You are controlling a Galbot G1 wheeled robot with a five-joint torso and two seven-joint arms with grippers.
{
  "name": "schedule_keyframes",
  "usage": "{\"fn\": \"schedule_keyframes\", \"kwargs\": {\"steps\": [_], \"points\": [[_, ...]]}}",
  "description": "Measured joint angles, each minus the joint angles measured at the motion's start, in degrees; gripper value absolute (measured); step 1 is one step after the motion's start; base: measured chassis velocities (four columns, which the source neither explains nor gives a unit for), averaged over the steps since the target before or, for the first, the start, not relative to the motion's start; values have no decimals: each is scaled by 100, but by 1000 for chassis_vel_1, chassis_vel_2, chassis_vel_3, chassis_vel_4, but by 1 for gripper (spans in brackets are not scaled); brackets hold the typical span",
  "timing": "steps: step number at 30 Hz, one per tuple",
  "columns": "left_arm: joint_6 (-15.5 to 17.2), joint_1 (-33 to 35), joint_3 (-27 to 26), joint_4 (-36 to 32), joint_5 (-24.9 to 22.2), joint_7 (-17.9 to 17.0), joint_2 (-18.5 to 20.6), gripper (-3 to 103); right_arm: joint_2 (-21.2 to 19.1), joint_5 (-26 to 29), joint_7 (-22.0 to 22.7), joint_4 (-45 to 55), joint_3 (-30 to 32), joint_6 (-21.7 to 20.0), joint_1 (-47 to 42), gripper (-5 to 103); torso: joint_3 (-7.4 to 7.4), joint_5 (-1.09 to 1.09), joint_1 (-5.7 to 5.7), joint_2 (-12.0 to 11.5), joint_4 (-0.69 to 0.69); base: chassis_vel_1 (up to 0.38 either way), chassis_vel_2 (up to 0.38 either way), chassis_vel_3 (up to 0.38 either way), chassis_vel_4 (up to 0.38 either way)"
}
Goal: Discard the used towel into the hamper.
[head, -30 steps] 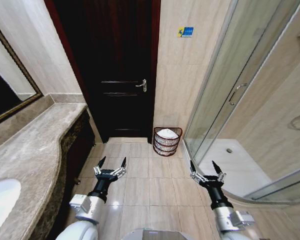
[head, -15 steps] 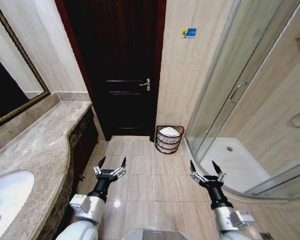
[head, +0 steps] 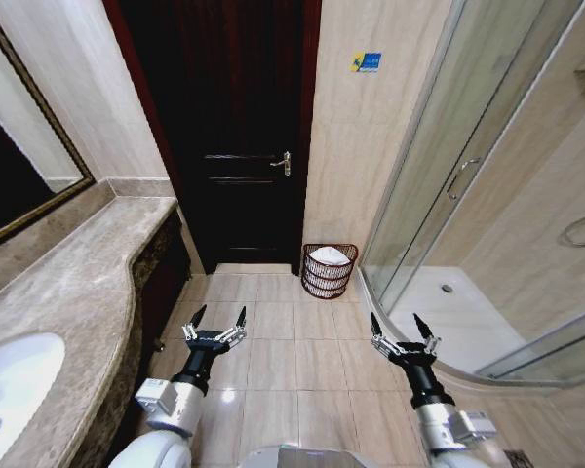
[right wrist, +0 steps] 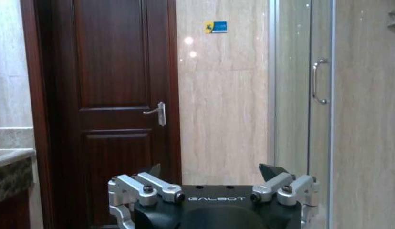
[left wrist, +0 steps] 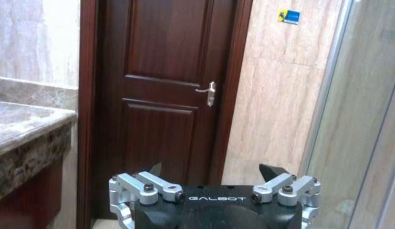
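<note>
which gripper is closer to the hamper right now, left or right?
Right, narrowly. The hamper stands against the far wall beside the door. The right gripper hangs open, short of it and off to its right; the left gripper hangs open, farther off to its left.

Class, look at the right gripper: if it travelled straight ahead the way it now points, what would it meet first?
Probably the tiled wall between the door and the shower glass. The right gripper, open and empty, has no nearer obstacle visible, though depth is uncertain.

Hamper (head: pixel 329 270) upright on floor, white towel (head: pixel 331 256) inside.
</note>
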Motion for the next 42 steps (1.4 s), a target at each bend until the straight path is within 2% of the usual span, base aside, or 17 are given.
{"fn": "schedule_keyframes", "kwargs": {"steps": [13,42], "points": [[0,1,0,0,0,0,0,100,0,0,0,0,0,0,-2,100,-3,2,-7,5,0,170,-171,-160,157],[0,0,0,0,0,0,0,100,0,0,0,0,0,0,0,100,-1,1,-2,1,0,-7,4,11,-2]]}}
